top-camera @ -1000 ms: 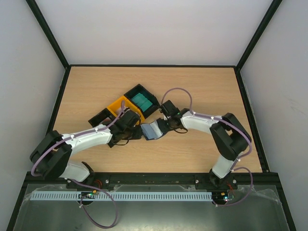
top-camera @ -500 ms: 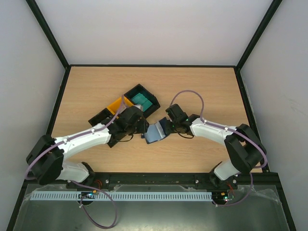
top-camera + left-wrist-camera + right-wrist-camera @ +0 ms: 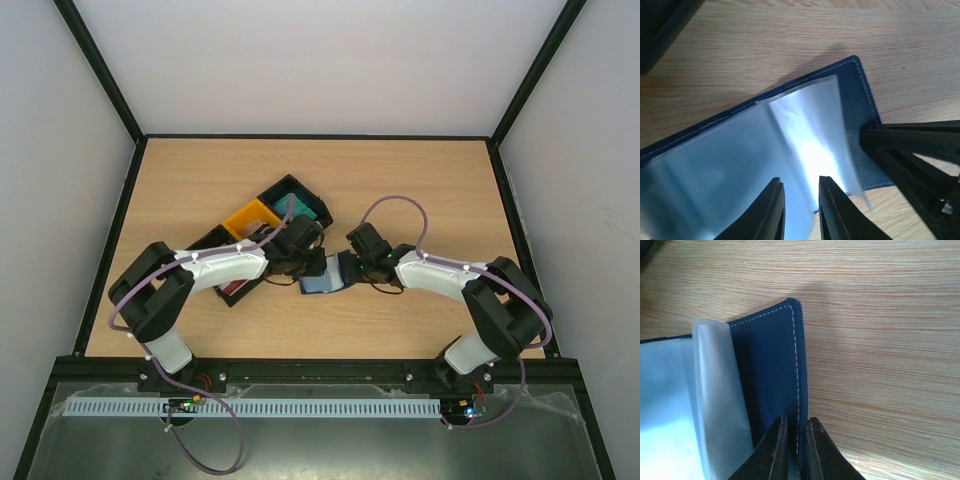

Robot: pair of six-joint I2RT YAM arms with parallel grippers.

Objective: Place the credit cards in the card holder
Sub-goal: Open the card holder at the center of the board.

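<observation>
From the near edge of the table (image 3: pixel 440 180), your left arm (image 3: pixel 215 268) and right arm (image 3: pixel 440 275) reach inward and meet just below the centre of the overhead frame. There the card holder (image 3: pixel 322 280) lies opened on the wood, navy cover down and clear sleeves (image 3: pixel 810 135) facing up. Your right gripper (image 3: pixel 796 426) is clamped on that cover. In its wrist view both fingers close on the stitched navy edge at the bottom centre of the frame, with bare wood to the right. Your left gripper (image 3: pixel 799 182) stands at the bottom centre of its own view, over the sleeves, with its fingers a narrow gap apart. One bright sleeve leaf curls up just beside them, and I cannot tell whether the fingers pinch a leaf or merely hover. The right gripper's dark fingers show at the right edge of that view, on the cover's corner. Beyond the left gripper, toward the upper left of the overhead frame, three trays stand in a close-set row: a black tray (image 3: pixel 312 196) with teal contents, a yellow tray (image 3: pixel 247 216), and a second black tray (image 3: pixel 210 241). A red patch (image 3: pixel 237 288) shows against black just below the left arm. These contents are too small to identify as cards.
</observation>
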